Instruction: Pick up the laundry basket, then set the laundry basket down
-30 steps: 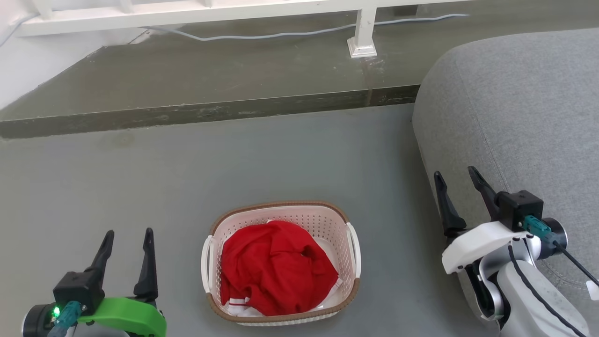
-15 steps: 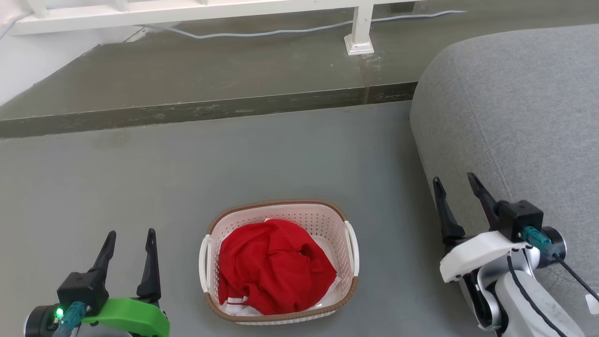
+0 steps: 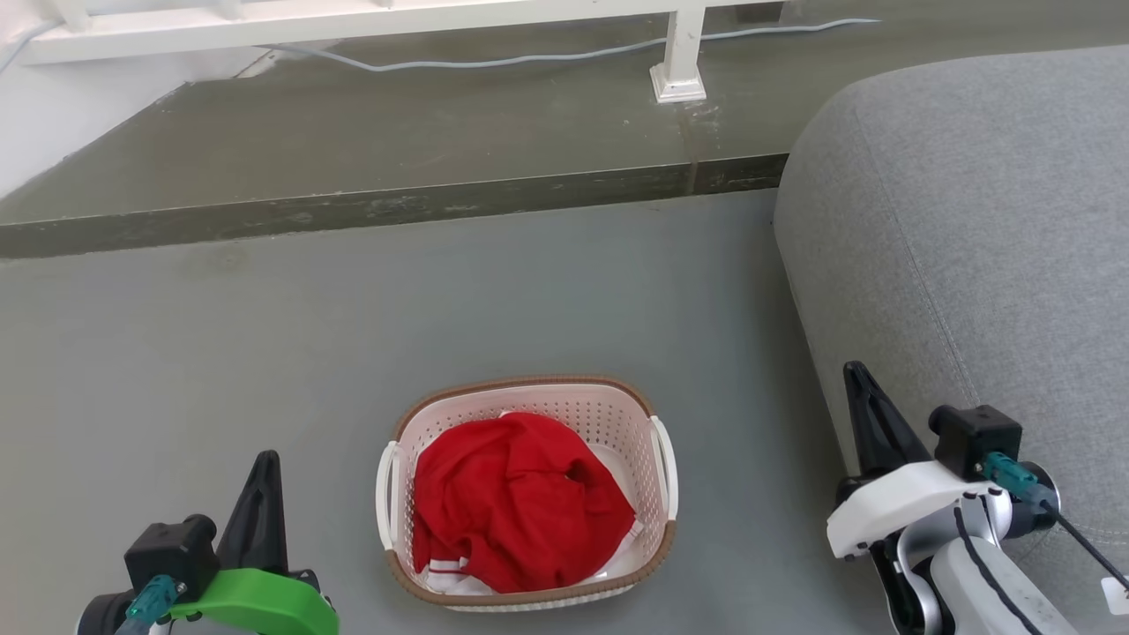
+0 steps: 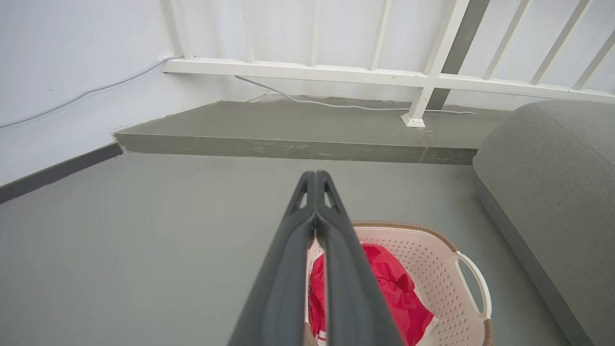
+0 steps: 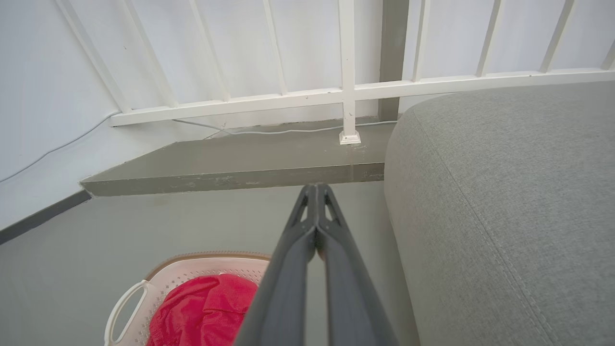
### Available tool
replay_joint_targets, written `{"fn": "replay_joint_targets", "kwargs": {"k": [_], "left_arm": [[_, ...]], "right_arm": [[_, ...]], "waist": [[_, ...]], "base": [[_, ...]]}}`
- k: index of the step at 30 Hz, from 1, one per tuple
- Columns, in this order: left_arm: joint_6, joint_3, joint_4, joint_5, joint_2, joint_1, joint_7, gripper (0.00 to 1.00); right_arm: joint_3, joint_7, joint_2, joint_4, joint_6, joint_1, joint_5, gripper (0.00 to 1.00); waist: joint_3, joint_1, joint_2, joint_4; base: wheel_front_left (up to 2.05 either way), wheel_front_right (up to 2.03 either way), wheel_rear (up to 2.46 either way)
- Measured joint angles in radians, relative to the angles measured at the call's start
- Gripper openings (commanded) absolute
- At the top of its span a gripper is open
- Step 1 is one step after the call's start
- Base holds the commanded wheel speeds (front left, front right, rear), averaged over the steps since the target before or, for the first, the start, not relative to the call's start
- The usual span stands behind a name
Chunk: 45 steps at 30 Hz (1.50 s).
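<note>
A rounded-rectangular cream-white plastic laundry basket (image 3: 564, 407), with perforated walls and a brown woven-look rim, stands on the smooth grey floor (image 3: 265, 335). It is low in the middle of the head view, between the two arms and touching neither. A crumpled red garment (image 3: 516, 498) fills most of it, with a little white cloth (image 3: 459, 582) showing under the garment's near edge. The white loop handles (image 3: 668, 467) on the basket's two short sides are free.

The left gripper (image 3: 265, 463), on a green mount (image 3: 256, 600), hangs at the lower left, apart from the basket. Its two long dark fingers are pressed together with nothing between them, which the left wrist view shows plainly. The right gripper (image 3: 856, 375) is at the lower right, just beside the rounded end of a grey fabric sofa (image 3: 970, 220). Its fingers are likewise closed tip to tip on nothing.

Beyond the basket a darker raised step (image 3: 397, 132) carries a white railing (image 3: 679, 53), and a pale cable (image 3: 494, 63) lies along the railing's foot
</note>
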Motion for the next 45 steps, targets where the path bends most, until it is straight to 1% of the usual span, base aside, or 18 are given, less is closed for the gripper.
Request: {"fn": "replay_joint_targets", "kwargs": {"k": [3, 5, 12, 14, 20, 24, 25, 28, 29, 39, 45], "left_arm": [[-0.005, 0.0, -0.001, -0.031, -0.007, 0.001, 0.0, 0.0], [-0.009, 0.001, -0.001, -0.061, -0.01, 0.001, 0.0, 0.0], [-0.019, 0.019, 0.0, -0.173, -0.016, 0.001, 0.021, 0.0], [-0.021, 0.025, 0.0, -0.19, -0.017, 0.001, 0.023, 0.0], [-0.036, 0.044, 0.004, -0.261, -0.025, 0.001, 0.044, 0.0], [-0.045, 0.052, 0.008, -0.314, -0.031, 0.001, 0.055, 0.0], [-0.05, 0.059, 0.01, -0.337, -0.032, 0.001, 0.062, 0.0], [-0.06, 0.07, 0.017, -0.376, -0.033, 0.0, 0.069, 0.0], [-0.061, 0.073, 0.02, -0.385, -0.034, 0.0, 0.074, 0.0], [-0.08, 0.096, 0.039, -0.51, -0.042, -0.002, 0.101, 0.0], [-0.096, 0.11, 0.052, -0.587, -0.046, -0.006, 0.114, 0.0]], "right_arm": [[-0.007, 0.001, 0.005, -0.004, 0.003, 0.002, 0.038, 0.0], [-0.011, 0.006, 0.007, -0.007, 0.011, 0.005, 0.061, 0.0], [-0.04, 0.029, 0.014, -0.016, 0.026, 0.012, 0.184, 0.0], [-0.049, 0.035, 0.016, -0.017, 0.03, 0.012, 0.216, 0.0], [-0.077, 0.058, 0.023, -0.019, 0.044, 0.012, 0.292, 0.0], [-0.095, 0.069, 0.028, -0.02, 0.045, 0.012, 0.345, 0.0], [-0.104, 0.077, 0.028, -0.02, 0.053, 0.012, 0.368, 0.0], [-0.115, 0.088, 0.03, -0.02, 0.056, 0.012, 0.411, 0.0], [-0.12, 0.092, 0.03, -0.02, 0.063, 0.012, 0.423, 0.0], [-0.162, 0.124, 0.038, -0.02, 0.087, 0.012, 0.555, 0.0], [-0.186, 0.144, 0.041, -0.02, 0.097, 0.012, 0.637, 0.0]], "waist": [[-0.003, 0.0, 0.0, 0.003], [-0.006, 0.0, 0.0, 0.006], [-0.013, 0.0, 0.0, 0.013], [-0.015, 0.0, 0.0, 0.015], [-0.02, 0.0, 0.0, 0.02], [-0.023, 0.0, 0.0, 0.023], [-0.025, 0.0, 0.0, 0.025], [-0.027, 0.0, 0.0, 0.028], [-0.028, 0.0, 0.0, 0.028], [-0.037, 0.0001, 0.0, 0.037], [-0.042, 0.0, 0.0, 0.042]], "base": [[0.0, 0.0, 0.0], [0.0, 0.0, 0.0], [0.0, 0.0, 0.0], [0.0, 0.0, 0.0], [0.0, 0.0, 0.0], [0.0, 0.0, 0.0], [0.0, 0.0, 0.0], [0.0, 0.0, 0.0], [0.0, 0.0, 0.0], [0.0, 0.0, 0.0], [0.0, 0.0, 0.0]]}}
